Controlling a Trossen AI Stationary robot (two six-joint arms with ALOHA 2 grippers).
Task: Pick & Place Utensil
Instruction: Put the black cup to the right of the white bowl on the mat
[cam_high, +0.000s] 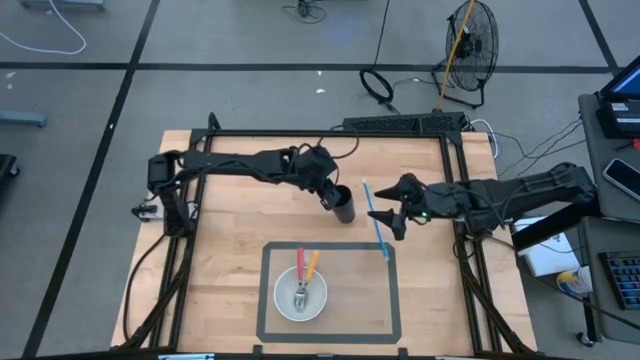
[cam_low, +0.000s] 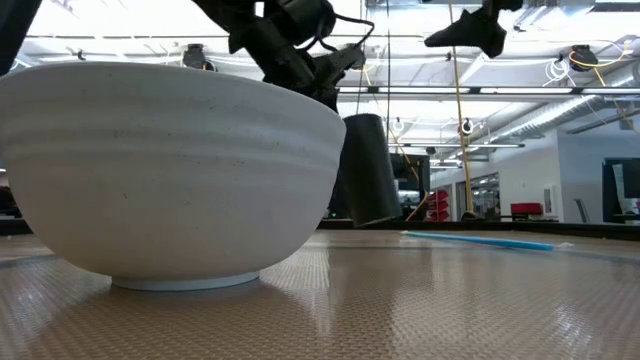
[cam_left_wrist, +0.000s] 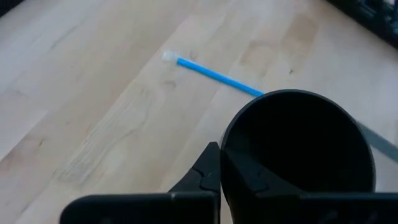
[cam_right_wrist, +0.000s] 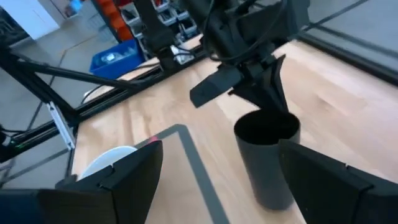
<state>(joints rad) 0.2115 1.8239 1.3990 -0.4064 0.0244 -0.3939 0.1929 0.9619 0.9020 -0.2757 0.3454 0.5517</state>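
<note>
A black cup (cam_high: 344, 206) is at mid-table, its mouth up. My left gripper (cam_high: 330, 195) is shut on its rim; it also shows in the right wrist view (cam_right_wrist: 273, 106). A thin blue utensil (cam_high: 376, 220) lies flat on the table just right of the cup. It also shows in the left wrist view (cam_left_wrist: 217, 76) and the low view (cam_low: 480, 240). My right gripper (cam_high: 393, 212) hangs wide open and empty above the blue utensil, its fingers facing the cup (cam_right_wrist: 267, 155). A white bowl (cam_high: 283, 305) at the near middle holds a red, an orange and a metal utensil. My left gripper holds the cup by its rim (cam_left_wrist: 227, 146) on the side toward the table's left. One finger (cam_left_wrist: 210, 168) is outside the wall; the other appears to be inside. The fingers come from above, slanting down. The cup looks slightly tilted in the low view (cam_low: 365, 170); whether its base is on the table, I cannot tell.
A grey tape rectangle (cam_high: 265, 290) marks the near middle of the wooden table around the bowl. A black frame (cam_high: 330, 133) runs along the table's far and side edges. The bowl fills the left of the low view (cam_low: 170, 170).
</note>
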